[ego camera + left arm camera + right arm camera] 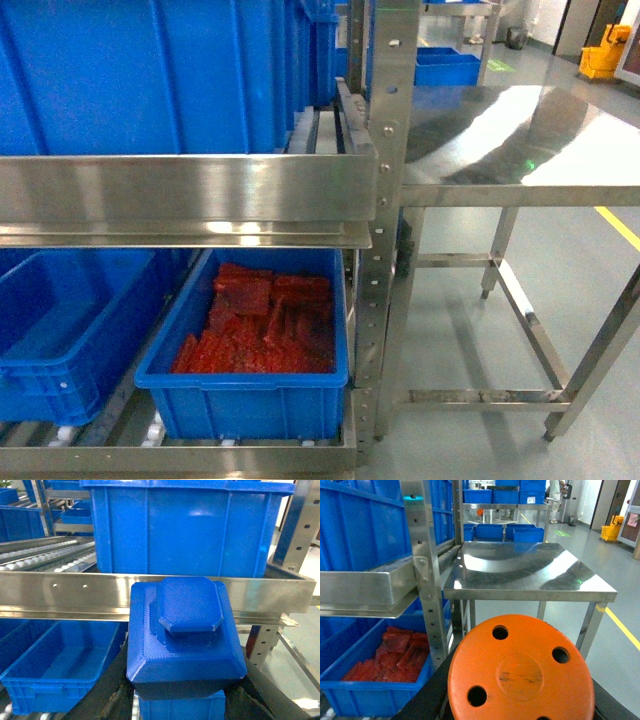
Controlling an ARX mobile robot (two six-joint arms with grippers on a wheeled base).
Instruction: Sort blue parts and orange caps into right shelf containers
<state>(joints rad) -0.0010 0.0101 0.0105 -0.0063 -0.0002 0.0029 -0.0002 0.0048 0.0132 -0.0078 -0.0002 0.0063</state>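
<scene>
1. In front of the shelf rack, both arms are loaded and nothing is deposited yet; the step in hand, as I judge it, is the carry toward the bins.
2. Left wrist view: the blue part, a faceted block with an octagonal boss on top, fills the lower centre. The left gripper is clamped on it, dark fingers showing at 7 and 5 o'clock of the block.
3. Right wrist view: the orange cap, a round disc with four holes, sits at 6 o'clock of the frame. The right gripper holds it, dark finger edges showing at either side below it.
4. Neither gripper shows in the head view.
5. Upper tier: a large blue crate stands behind the steel shelf rail, directly at 12 o'clock of the held blue part in the left wrist view.
6. Lower tier: an empty crate at 8 o'clock of the head view; just beside it, the crate of red pieces at 6 o'clock.
7. The steel counter lies at 2 o'clock.
8. Next move, in my judgement: each load must clear a crate rim and the rail before release. Which crate takes which item cannot be told from these views.
</scene>
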